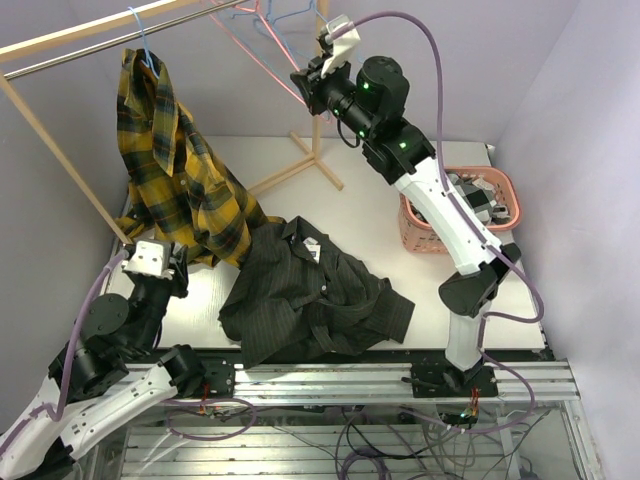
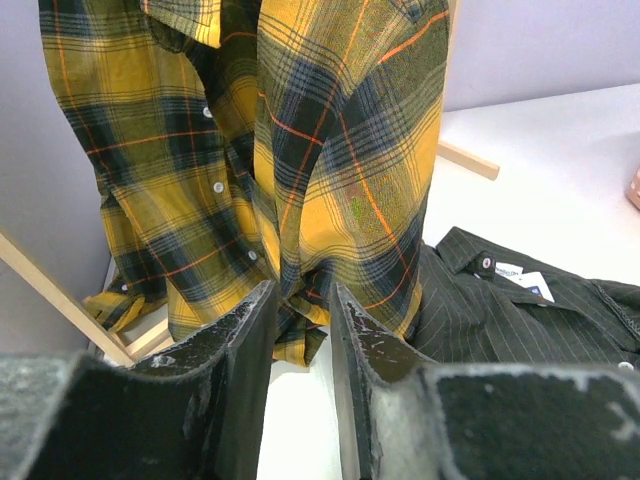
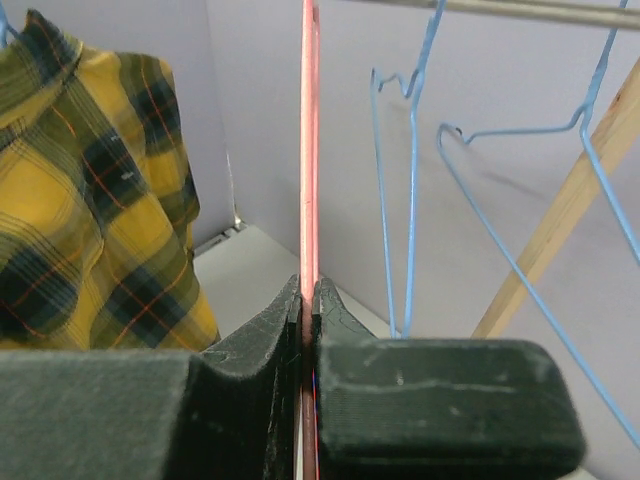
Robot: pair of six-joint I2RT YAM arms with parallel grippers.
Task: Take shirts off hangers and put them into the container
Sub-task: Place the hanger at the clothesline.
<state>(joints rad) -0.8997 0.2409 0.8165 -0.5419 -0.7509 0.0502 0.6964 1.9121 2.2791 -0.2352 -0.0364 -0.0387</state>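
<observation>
Nearest to us is the left claw (image 2: pixel 300 300), raised above the near left corner of the tabletop (image 1: pixel 360 200). Its jaws stand somewhat apart and we see nothing clamped between them. Just beyond its fingertips hangs the hem of the yellow-and-black plaid shirt (image 1: pixel 175 170). This shirt is on a blue hanger (image 1: pixel 140 35) on the wooden rack (image 1: pixel 80 35), and its lower part reaches the tabletop near the left edge. The dark pinstriped shirt (image 1: pixel 300 295) lies crumpled at the middle of the near edge, touching the hem of the plaid shirt. The right claw (image 3: pixel 308 295) is raised over the far side, with its jaws pressed together on the wire of the pink hanger (image 3: pixel 308 150). Beside it two bare blue hangers (image 3: pixel 410 150) hang from the rail. The salmon-pink container (image 1: pixel 420 238) stands at the right edge, partly behind the right arm, with some cloth (image 1: pixel 480 195) inside.
</observation>
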